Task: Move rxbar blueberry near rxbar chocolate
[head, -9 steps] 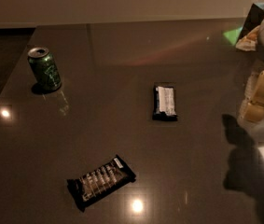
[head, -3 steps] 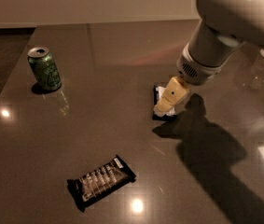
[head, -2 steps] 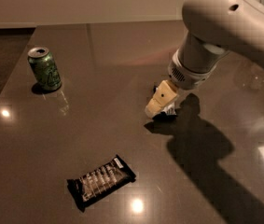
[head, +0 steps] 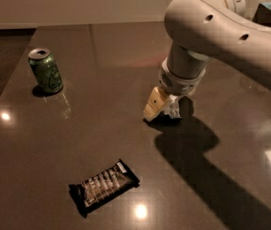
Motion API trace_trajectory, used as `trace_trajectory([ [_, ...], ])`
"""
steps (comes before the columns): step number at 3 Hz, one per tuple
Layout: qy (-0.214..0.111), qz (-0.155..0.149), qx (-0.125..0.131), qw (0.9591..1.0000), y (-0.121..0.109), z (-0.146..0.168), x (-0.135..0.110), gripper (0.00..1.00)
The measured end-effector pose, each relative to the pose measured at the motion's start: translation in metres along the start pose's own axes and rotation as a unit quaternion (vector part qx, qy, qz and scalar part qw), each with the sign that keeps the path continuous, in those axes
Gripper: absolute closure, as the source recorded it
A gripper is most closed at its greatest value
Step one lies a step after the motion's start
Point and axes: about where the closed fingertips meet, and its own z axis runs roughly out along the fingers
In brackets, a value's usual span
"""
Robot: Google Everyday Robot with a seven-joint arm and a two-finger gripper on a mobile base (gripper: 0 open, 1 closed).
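**End effector down on the blueberry bar, mid-counter**

The end effector [head: 158, 108] sits on the counter [head: 101, 51] at its middle, covering most of the rxbar blueberry [head: 174, 110]; it is still well apart, just starting to close. The rxbar chocolate [head: 104, 186] lies well apart near the front edge. A green can [head: 45, 71] stands by the left edge, off the stretch between the bars.
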Motion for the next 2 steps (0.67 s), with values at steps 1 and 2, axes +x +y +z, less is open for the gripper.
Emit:
trace_trajectory([
  [1, 0.006, 0.002, -0.003, 1.0000, 0.003, 0.001, -0.002, 0.43],
  [2, 0.002, -0.013, -0.011, 0.9999, 0.006, -0.009, -0.002, 0.73],
])
